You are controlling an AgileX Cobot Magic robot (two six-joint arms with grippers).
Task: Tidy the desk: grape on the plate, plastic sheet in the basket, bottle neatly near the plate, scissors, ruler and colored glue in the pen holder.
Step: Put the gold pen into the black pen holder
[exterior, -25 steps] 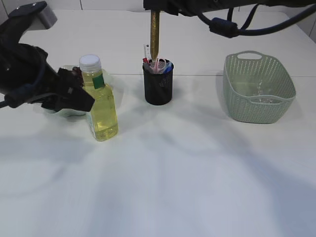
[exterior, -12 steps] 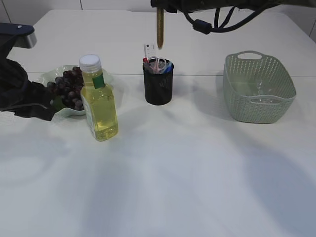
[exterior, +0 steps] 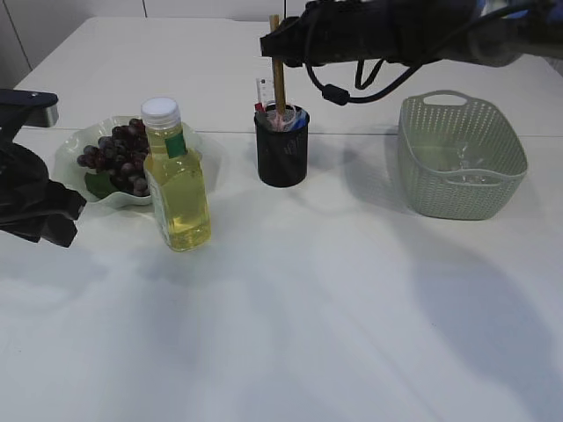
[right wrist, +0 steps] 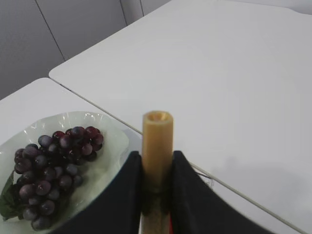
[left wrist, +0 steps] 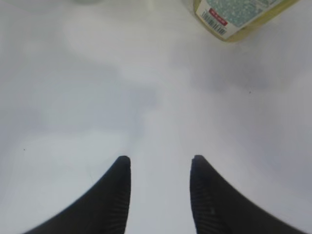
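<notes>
My right gripper (exterior: 280, 46) (right wrist: 156, 157) is shut on the colored glue (exterior: 278, 75) (right wrist: 157, 139), a golden-brown stick held upright with its lower end inside the black mesh pen holder (exterior: 282, 151). A white ruler (exterior: 261, 90) and pink scissors handles (exterior: 283, 115) stick out of the holder. The grape bunch (exterior: 119, 156) (right wrist: 51, 165) lies on the pale green plate (exterior: 69, 149) (right wrist: 109, 141). A bottle (exterior: 179, 189) (left wrist: 239, 14) of yellow liquid stands upright just right of the plate. My left gripper (exterior: 51, 220) (left wrist: 160, 161) is open over bare table, left of the bottle.
A green woven basket (exterior: 461, 158) stands at the right with something clear and crumpled inside, likely the plastic sheet (exterior: 464, 169). The right arm and its cables (exterior: 396, 35) reach across above the holder. White table stretches across the front.
The right gripper has come down with the glue stick, whose lower end now sits in the pen holder. The left arm has drawn back from the plate to the left.
</notes>
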